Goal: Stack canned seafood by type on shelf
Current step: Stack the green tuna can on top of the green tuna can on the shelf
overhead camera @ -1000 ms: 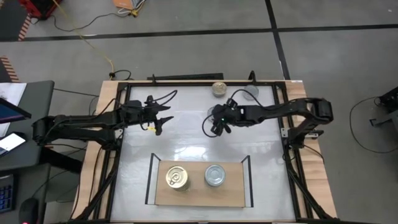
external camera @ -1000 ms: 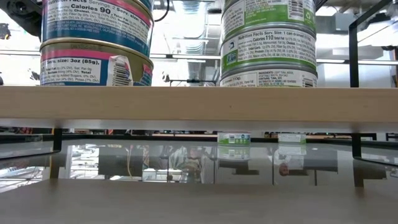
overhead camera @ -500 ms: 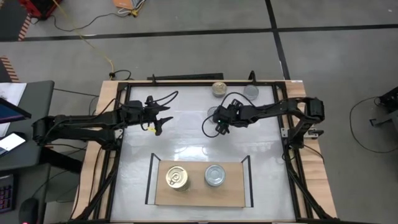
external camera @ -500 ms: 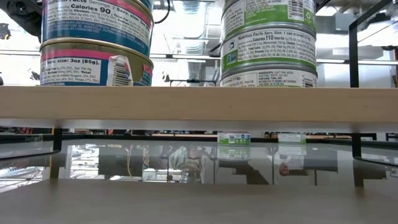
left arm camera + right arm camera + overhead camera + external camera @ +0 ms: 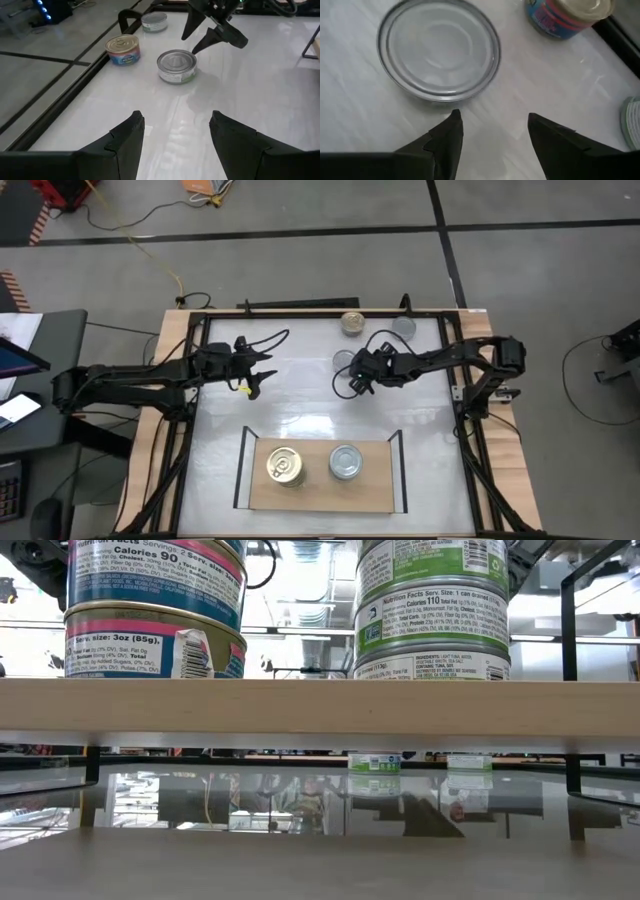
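Three loose tins stand on their bases on the white tabletop: a silver-lidded tin (image 5: 345,360) (image 5: 439,50) (image 5: 176,65), a gold-lidded tin (image 5: 352,322) (image 5: 570,14) and another silver one (image 5: 405,327) by the far edge. My right gripper (image 5: 356,380) (image 5: 492,135) is open and hovers just beside the nearer silver tin, fingers pointing down, touching nothing. My left gripper (image 5: 256,376) (image 5: 175,135) is open and waits left of centre. The wooden shelf (image 5: 372,492) (image 5: 320,705) carries a gold-lidded stack (image 5: 285,468) and a silver-lidded stack (image 5: 345,462).
Black frame rails (image 5: 195,380) run along the table's sides and far edge, close to the two far tins. The shelf's black uprights (image 5: 398,465) stand at both ends of the board. Bare white tabletop (image 5: 300,410) lies between the grippers and the shelf.
My right gripper has shifted a little toward the table's right edge, so more of the nearer silver tin's lid shows beside it. The tins and my left arm have kept still.
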